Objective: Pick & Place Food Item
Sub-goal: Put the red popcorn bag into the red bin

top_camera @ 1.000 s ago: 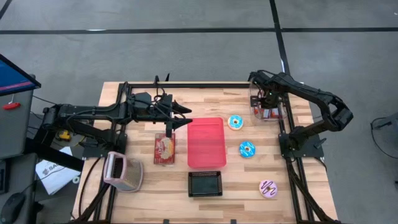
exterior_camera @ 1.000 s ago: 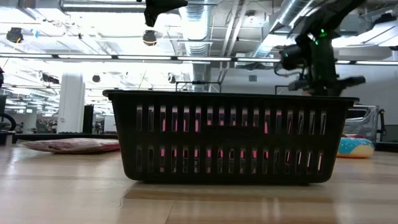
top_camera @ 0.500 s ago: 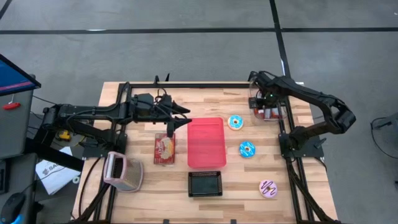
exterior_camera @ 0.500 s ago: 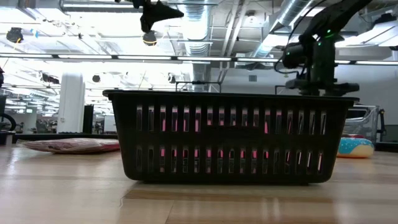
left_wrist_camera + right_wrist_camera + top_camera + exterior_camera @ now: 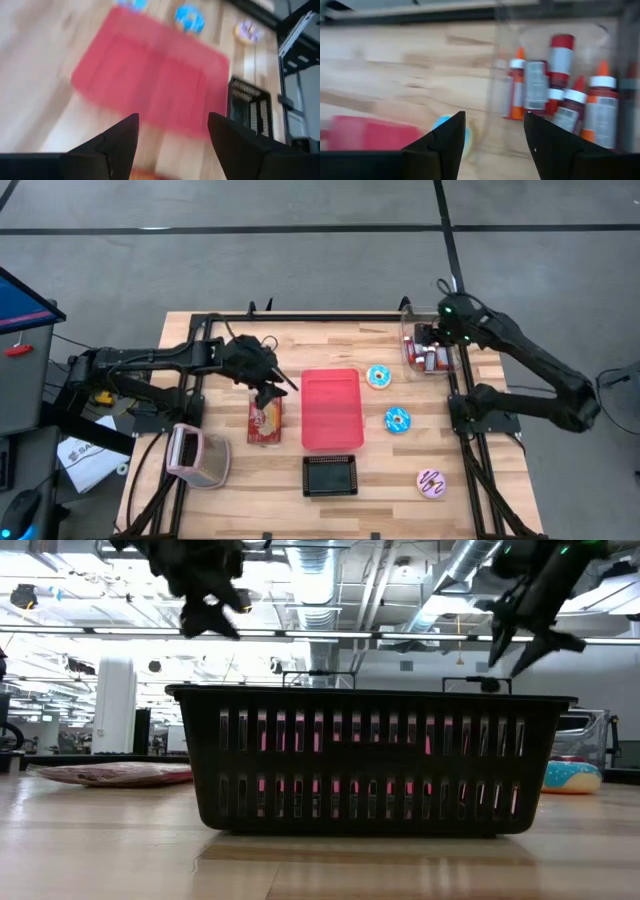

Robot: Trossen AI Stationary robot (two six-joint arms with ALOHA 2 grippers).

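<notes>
Two end effectors at work above one wooden table [image 5: 230, 490], each with its fingers spread and empty. Left end effector [image 5: 276, 391]: angled downward over the packaged food item [image 5: 265, 420], which lies flat on the table just beside the left edge of the red tray [image 5: 332, 409] — whether the fingers touch the packet cannot be told. Right end effector [image 5: 432, 340]: raised over the clear bin [image 5: 408, 332] at the table's far right corner; its wrist view shows the bin's sauce bottles [image 5: 560, 85], red and orange capped, lying on their sides inside. Three doughnuts on the bare wood to the right of the tray: blue-iced doughnut [image 5: 379, 376] nearest the bin, second blue doughnut [image 5: 398, 420] beside the tray's right edge, purple doughnut [image 5: 432, 482] near the front edge. Black slatted basket [image 5: 330, 475] just in front of the tray, filling the middle of the low view. Pink toaster-like object [image 5: 197, 455] at the front left — apart from the rest.
</notes>
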